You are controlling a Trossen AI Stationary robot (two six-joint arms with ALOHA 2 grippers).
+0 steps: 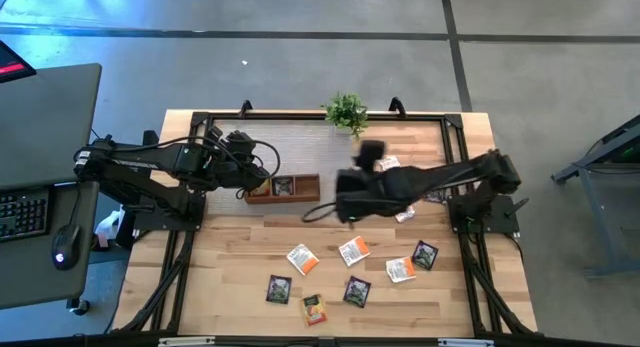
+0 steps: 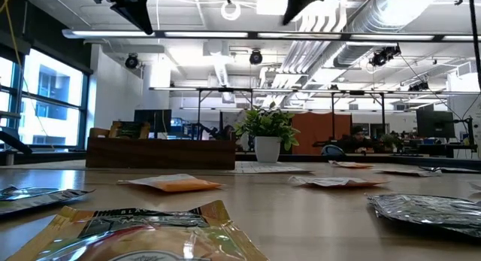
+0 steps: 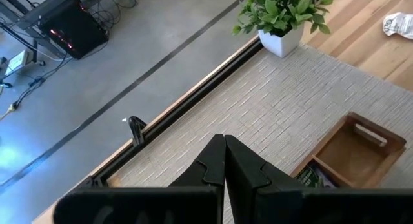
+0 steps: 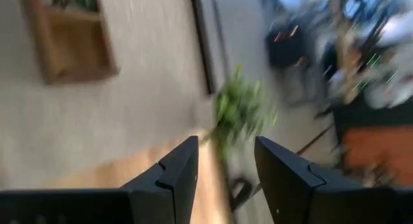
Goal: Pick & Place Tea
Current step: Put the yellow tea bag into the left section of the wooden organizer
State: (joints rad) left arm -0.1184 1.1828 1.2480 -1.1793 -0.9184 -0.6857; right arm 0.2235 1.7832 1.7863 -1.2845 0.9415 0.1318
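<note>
Several small square tea sachets lie flat on the wooden table's near half, among them an orange-and-white one (image 1: 302, 257), a dark one with purple print (image 1: 357, 290) and a dark one with green print (image 1: 279, 288). The brown compartment tray (image 1: 283, 187) holds a dark sachet (image 3: 313, 179) in one compartment. My left gripper (image 1: 266, 169) (image 3: 224, 161) hovers shut and empty over the grey mat (image 3: 277, 108), just left of the tray. My right gripper (image 1: 370, 151) (image 4: 226, 161) is raised above the table, right of the tray. It is open and empty, and it points toward the plant (image 4: 240, 114).
A small potted plant (image 1: 346, 112) stands on the grey mat at the far edge. Three more sachets (image 1: 405, 215) (image 1: 386, 164) lie under and beside my right arm. A black frame runs around the table (image 1: 230, 287). A desk with a keyboard (image 1: 25, 212) stands to the left.
</note>
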